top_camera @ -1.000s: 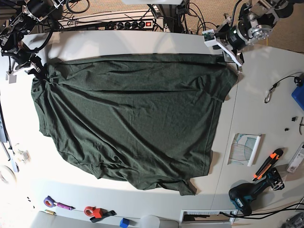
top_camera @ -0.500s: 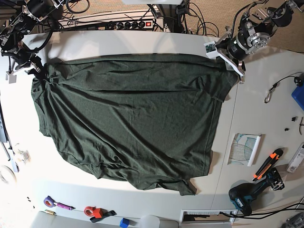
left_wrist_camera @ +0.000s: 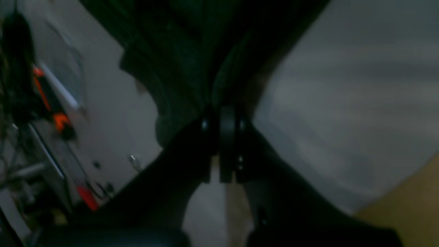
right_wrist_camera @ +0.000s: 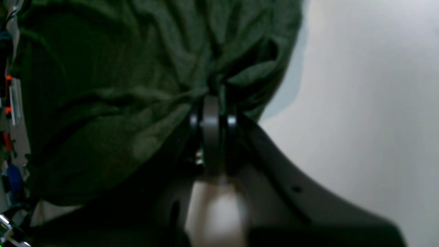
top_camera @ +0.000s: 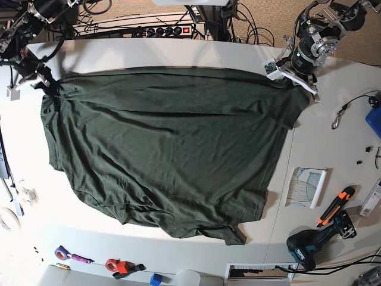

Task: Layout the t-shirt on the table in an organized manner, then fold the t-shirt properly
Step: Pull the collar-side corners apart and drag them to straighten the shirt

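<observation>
The t-shirt [top_camera: 166,149] lies spread over the middle of the table [top_camera: 149,53], its far edge drawn taut from side to side between the two arms. The right fingers [right_wrist_camera: 211,137] are clamped together on a bunched corner of cloth. The left fingers [left_wrist_camera: 226,137] are pressed together too, apparently on the opposite corner, though that view is dark. From both grips the cloth runs toward the near edge, where the hem [top_camera: 202,229] lies rumpled. Little table is left behind the grips. There is open room nearer, but a drill [top_camera: 309,247] and cutter [top_camera: 336,205] crowd the left arm's side.
</observation>
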Motion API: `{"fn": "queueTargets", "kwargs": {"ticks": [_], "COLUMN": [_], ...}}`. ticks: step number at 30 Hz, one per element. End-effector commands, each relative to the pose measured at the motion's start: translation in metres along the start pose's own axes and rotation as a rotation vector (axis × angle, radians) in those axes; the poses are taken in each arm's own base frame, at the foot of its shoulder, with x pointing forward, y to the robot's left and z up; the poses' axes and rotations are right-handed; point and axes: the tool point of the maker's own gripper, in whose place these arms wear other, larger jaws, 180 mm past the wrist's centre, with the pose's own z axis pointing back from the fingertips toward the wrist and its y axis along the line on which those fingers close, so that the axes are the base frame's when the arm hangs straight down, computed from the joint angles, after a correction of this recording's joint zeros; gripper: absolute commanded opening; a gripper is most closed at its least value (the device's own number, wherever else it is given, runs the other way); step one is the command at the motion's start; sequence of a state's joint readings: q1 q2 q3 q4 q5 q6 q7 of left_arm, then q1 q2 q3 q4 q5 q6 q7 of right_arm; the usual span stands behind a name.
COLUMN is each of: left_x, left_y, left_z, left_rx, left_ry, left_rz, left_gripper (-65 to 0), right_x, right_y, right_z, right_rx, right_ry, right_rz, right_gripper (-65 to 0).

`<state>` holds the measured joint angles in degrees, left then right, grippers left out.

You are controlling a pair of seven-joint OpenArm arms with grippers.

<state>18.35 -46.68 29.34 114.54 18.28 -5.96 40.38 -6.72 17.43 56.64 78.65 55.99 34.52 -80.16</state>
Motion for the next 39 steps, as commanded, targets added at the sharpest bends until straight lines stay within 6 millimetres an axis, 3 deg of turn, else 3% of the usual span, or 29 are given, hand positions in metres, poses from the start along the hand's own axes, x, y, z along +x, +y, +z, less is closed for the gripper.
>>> {"fn": "queueTargets", "kwargs": {"ticks": [1,10,22,25,29,34,39], "left_x": [0.001,-0.008,-0.051,-0.053,-0.039,0.005,0.029], "left_y": [0.007,-0.020,-0.027,-0.031,-0.016,0.023,0.034], "left_z": [0.004,0.026,0.055,0.062,0.074,0.085,0.068], "left_rx": [0.020,-0.029,0.079,0.091,0.183,0.312,0.247], "left_ry": [-0.002,0.062,0.232,0.242,0.202,0.047,-0.063], "left_rz": [-0.001,-0.009,-0.119,-0.136,-0.144,-0.092,-0.034], "left_gripper": [-65.0,-65.0,-65.0,-65.0,-65.0,-65.0,-65.0], "right_x": [0.021,0.017,-0.024,-0.033,-0.035,-0.010,0.017], "right_y": [0.002,-0.015,-0.031,-0.031,-0.024,0.006,0.017], "right_z": [0.014,0.068,0.093,0.100,0.105,0.104,0.092], "right_rx": [0.002,-0.111,-0.155,-0.142,-0.106,-0.047,-0.066], "right_ry": [-0.060,-0.100,0.011,0.028,0.020,-0.048,-0.110], "right_rz": [0.038,0.105,0.098,0.087,0.083,0.203,0.266], "right_gripper": [-65.0,-65.0,-65.0,-65.0,-65.0,-65.0,-65.0]}}
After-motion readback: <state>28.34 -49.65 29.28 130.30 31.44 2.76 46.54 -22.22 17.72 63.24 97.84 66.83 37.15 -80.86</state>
